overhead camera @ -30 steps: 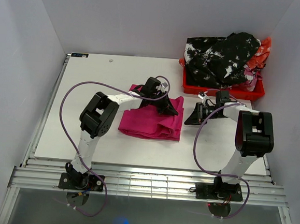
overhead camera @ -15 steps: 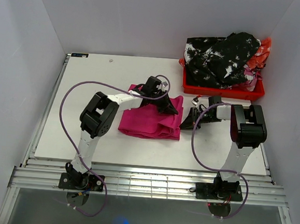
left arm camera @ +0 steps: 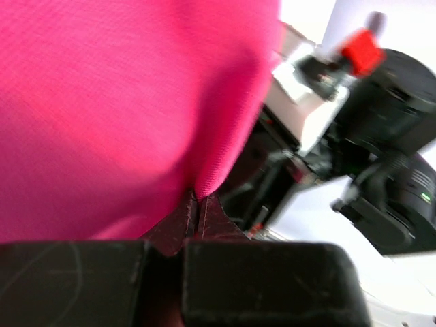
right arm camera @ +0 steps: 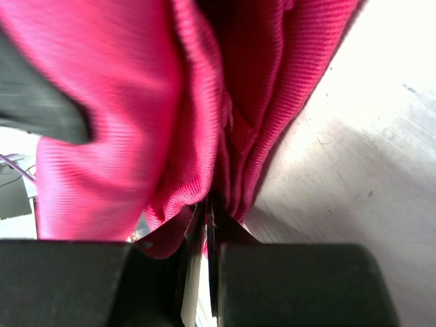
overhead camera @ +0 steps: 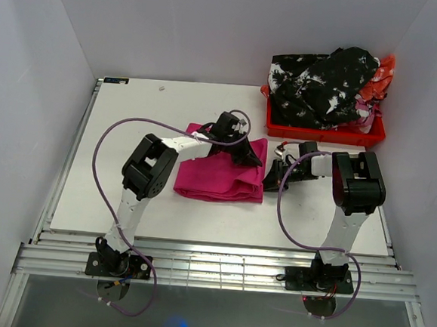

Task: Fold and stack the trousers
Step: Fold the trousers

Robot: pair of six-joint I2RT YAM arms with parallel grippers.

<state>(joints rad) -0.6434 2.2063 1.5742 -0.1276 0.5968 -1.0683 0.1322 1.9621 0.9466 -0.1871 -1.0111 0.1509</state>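
Note:
The trousers (overhead camera: 217, 178) lie folded into a magenta-pink pad in the middle of the white table. My left gripper (overhead camera: 250, 160) rests near the middle of their right edge. In the left wrist view its jaws (left arm camera: 196, 199) are shut on a fold of the pink cloth (left arm camera: 102, 102). My right gripper (overhead camera: 267, 184) sits at the pad's right edge, close to the left one. Seen from the right wrist, bunched layers of the trousers (right arm camera: 102, 102) are pinched at the tips of that shut gripper (right arm camera: 210, 206), just above the table (right arm camera: 368, 170).
A red crate (overhead camera: 323, 132) heaped with black flowered clothes (overhead camera: 323, 85) stands at the back right, just beyond the right arm. The right arm's wrist (left arm camera: 388, 136) fills the right side of the left wrist view. Walls enclose the table on three sides.
The right gripper has slid left to the trousers' right edge and closed on the cloth. The left gripper has stayed near the middle of the right edge, still shut.

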